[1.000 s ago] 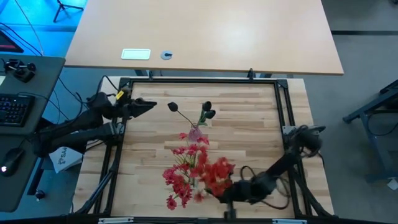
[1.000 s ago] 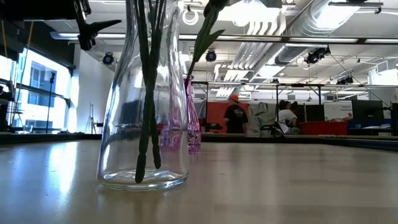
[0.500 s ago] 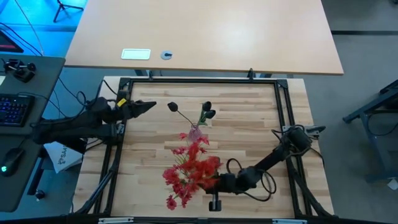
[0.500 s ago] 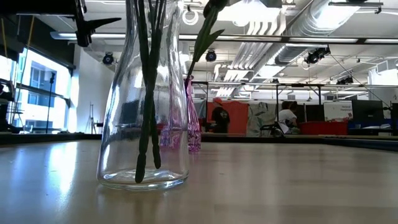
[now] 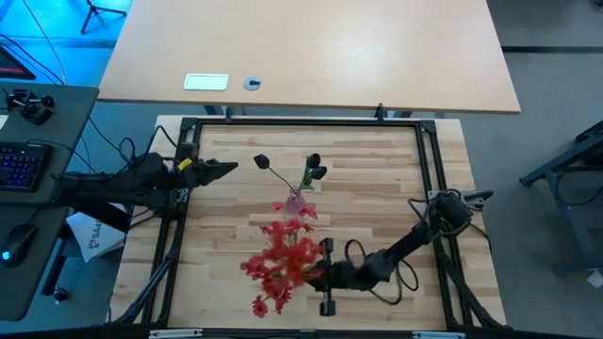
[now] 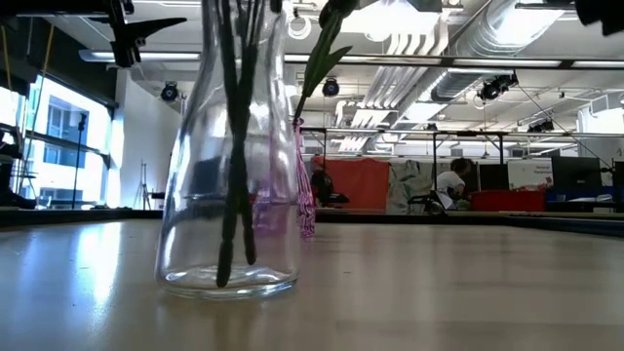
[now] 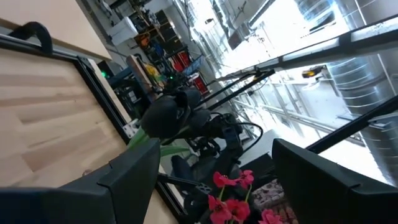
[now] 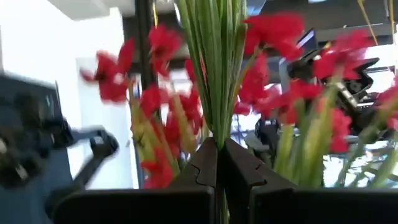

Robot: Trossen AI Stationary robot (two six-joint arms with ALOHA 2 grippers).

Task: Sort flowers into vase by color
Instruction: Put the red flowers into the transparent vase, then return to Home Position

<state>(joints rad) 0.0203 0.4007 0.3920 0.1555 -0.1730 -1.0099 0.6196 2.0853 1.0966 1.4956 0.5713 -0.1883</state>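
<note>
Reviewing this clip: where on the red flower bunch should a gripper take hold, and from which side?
On the bundled green stems below the blossoms, coming from the stem end. The stems run together into one narrow sheaf, while the red flower bunch spreads wide and loose at its heads. The right gripper is shut on those stems exactly so; the left gripper waits, open, at the table's left edge.

Open-plan workshop, exposed ceiling ducts, red partitions, keyboard
</note>
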